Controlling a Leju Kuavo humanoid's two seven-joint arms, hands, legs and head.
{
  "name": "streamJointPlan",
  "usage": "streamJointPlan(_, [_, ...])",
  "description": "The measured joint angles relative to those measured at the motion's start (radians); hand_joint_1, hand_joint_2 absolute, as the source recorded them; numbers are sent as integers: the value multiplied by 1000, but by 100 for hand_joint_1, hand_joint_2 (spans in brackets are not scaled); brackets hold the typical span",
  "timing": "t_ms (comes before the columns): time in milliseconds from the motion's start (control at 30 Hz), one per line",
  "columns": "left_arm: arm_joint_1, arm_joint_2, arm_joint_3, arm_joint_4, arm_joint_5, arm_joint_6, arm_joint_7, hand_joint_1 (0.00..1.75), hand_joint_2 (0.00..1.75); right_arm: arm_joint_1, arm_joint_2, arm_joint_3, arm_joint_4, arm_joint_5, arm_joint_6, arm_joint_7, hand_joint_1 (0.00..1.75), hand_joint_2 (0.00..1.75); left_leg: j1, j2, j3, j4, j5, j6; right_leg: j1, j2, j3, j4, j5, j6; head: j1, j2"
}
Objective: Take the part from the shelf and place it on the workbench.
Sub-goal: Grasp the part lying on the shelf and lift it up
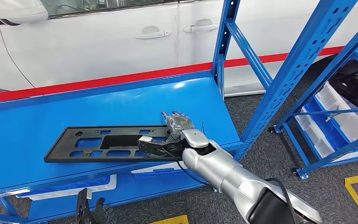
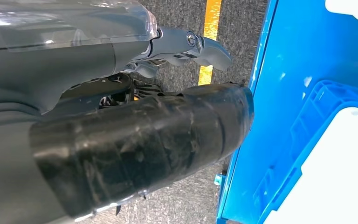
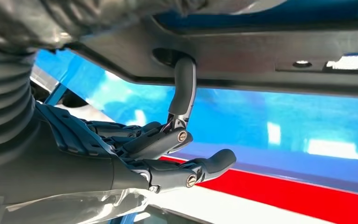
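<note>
a: head view. the part [image 1: 107,142], a flat black panel with cut-outs, lies on the blue shelf [image 1: 23,121], its near edge close to the shelf's front lip. where is your right hand [image 1: 177,125]?

b: at the part's right end, palm over the top. in the right wrist view one finger [image 3: 184,91] stands in front of the part near a hole while the others stay spread and loose beside it. so you have no grip on it yet.

a: and the left hand [image 2: 135,154]?

b: it hangs low beside the shelf's lower level, above the grey floor [image 2: 242,28]. it is open and empty.

a: what could go wrong from here?

b: you hold a long panel at one end only. lift now and the far end probably droops, pivots about the single finger and drags on the shelf. it may slip off the finger altogether.

a: anything else?

b: the blue upright [image 1: 223,42] stands just beyond your hand. swing the part out to the right and it may strike the post. get your fingers onto the part first.
</note>
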Motion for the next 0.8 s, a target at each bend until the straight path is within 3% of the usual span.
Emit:
streamJointPlan(400, [8, 1, 0, 0, 7, 6, 13, 0, 0, -58, 7, -1, -34, 31, 18, -40, 0, 0, 0, 0, -1, 0, 0, 0, 0, 0, -1, 0, 0, 0, 0, 0])
streamJointPlan(600, [14, 3, 0, 0, 10, 13, 33, 0, 0, -71, 12, -1, -43, 36, 33, -39, 0, 0, -1, 0, -7, 12, -5, 8, -3, 0, -2, 0, 0, 4, 0, 0])
streamJointPlan(733, [15, 5, 0, 0, 10, 14, 38, 0, 0, -73, 15, -1, -46, 39, 35, -37, 0, 0, 1, 0, -9, 12, 1, 17, -2, 0, -1, -1, 4, 16, 0, 0])
streamJointPlan(800, [14, 4, 0, 0, 9, 14, 38, 0, 0, -78, 16, -1, -46, 40, 34, -35, 0, 0, 8, 4, -6, -1, 13, 26, -1, 0, -10, 18, -16, 25, 0, 0])
